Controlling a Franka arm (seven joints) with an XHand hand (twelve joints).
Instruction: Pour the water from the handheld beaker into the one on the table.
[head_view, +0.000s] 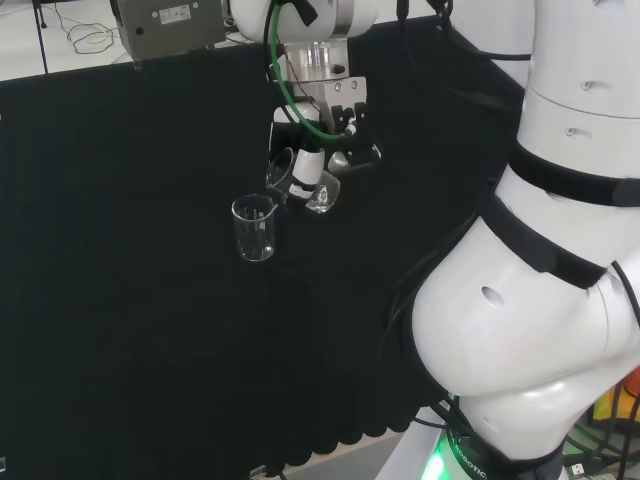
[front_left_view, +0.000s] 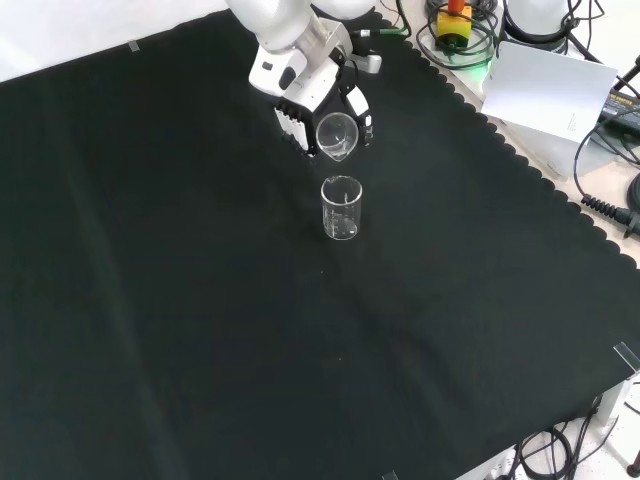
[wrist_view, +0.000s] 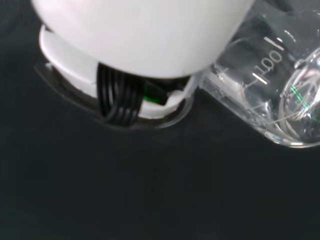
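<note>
Worktop covered w/ black cloth, scalloped edge at front view's right. Beyond it: cables, white sheet; grey box at head view's top. Robot hand above cloth, fingers curled round tilted beaker, mouth toward front cam. 2nd beaker upright on cloth just below it in front view, apart. Cloth around otherwise bare.

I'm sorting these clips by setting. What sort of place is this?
Probably a robotics lab bench. A black cloth covers it, a robot hand tilts a glass beaker over a second beaker, and cables lie past the cloth's edge.
</note>
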